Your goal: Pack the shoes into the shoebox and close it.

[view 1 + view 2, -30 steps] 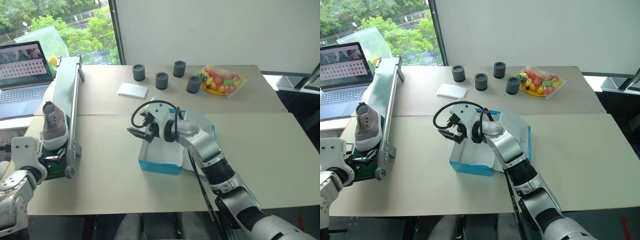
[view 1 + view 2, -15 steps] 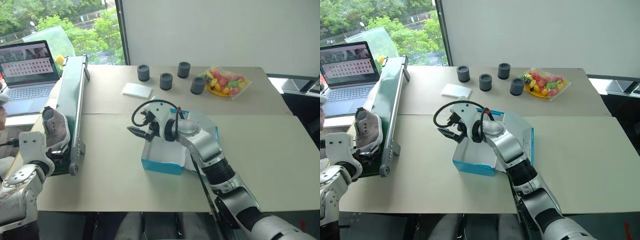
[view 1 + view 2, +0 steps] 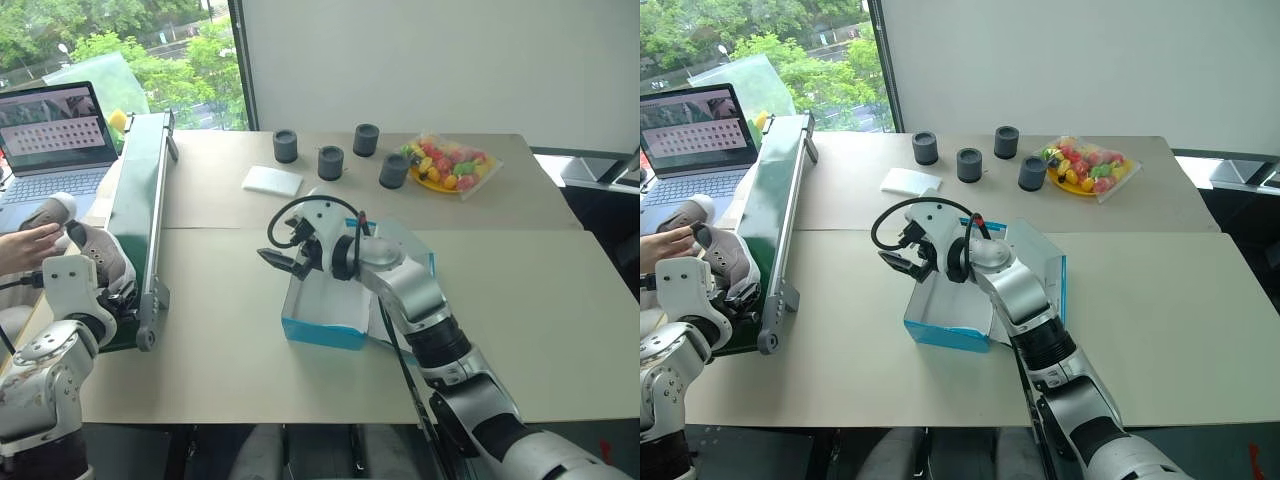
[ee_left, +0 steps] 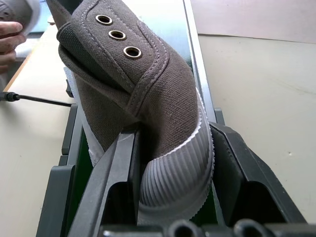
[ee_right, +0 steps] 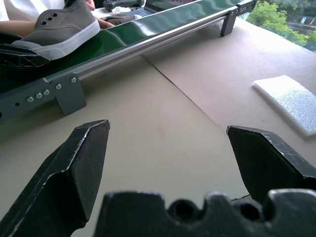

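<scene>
Left wrist view puts my left gripper point(image 4: 170, 163) around the toe of a grey shoe point(image 4: 148, 98), one black finger point(image 4: 118, 173) against each side of the ribbed rubber toe cap, pinching it. That shoe sits at the near end of the long green conveyor point(image 3: 135, 190), which runs along the left edge of the table point(image 3: 520, 290) from near to far. A person's hand point(image 3: 25, 245) reaches in from the far left, just beside the shoe, holding a second pale shoe point(image 3: 50, 212); behind it stands an open laptop point(image 3: 45, 135).

My right gripper point(image 5: 168, 163) hangs with its fingers spread wide and nothing between them, just above the left far corner of the blue shoebox point(image 3: 325, 325). The shoebox stands open in the middle of the table, its white inside bare, its lid leaning back to the right. A white pad point(image 3: 270, 180), four dark cylinders point(image 3: 330, 162) and a bag of coloured fruit point(image 3: 445, 165) lie at the far side.
</scene>
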